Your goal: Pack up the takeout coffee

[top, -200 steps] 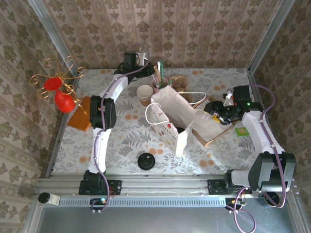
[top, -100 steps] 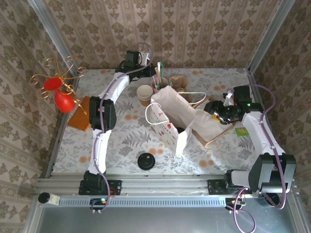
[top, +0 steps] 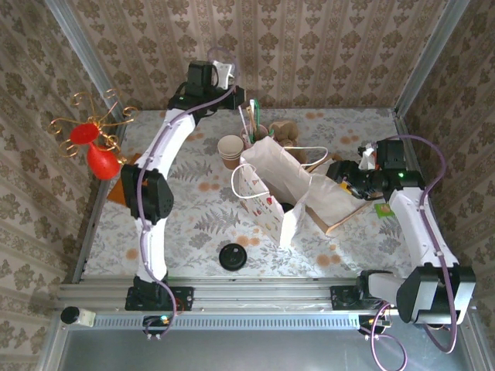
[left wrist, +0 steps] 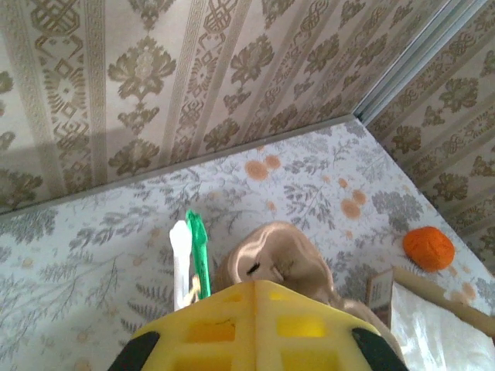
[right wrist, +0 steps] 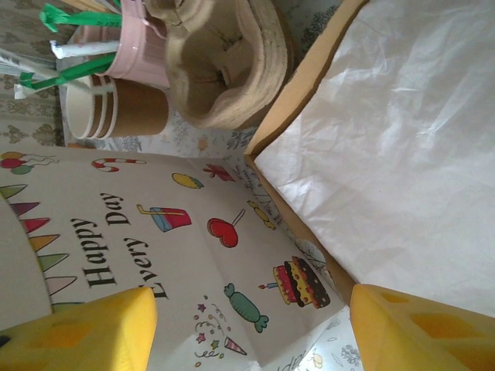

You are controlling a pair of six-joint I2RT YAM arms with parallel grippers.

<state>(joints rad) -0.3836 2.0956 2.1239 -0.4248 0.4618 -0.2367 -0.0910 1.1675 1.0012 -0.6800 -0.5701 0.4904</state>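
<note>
The left fingers [left wrist: 224, 325], pressed together, have lifted from the cups [top: 230, 151] toward the back wall [top: 309, 46], while the right fingers [right wrist: 93, 325] stay apart at the bag [right wrist: 155, 239], so probably no coffee is moving.

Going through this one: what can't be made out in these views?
- takeout coffee: top view, a dark patch inside the white paper bag may be its lid; the bag's wall hides the rest.
- right gripper: right wrist view, the bottom edge cuts off its open fingers; contact with the bag cannot be told.
- orange lump: left wrist view, too small to identify.
</note>
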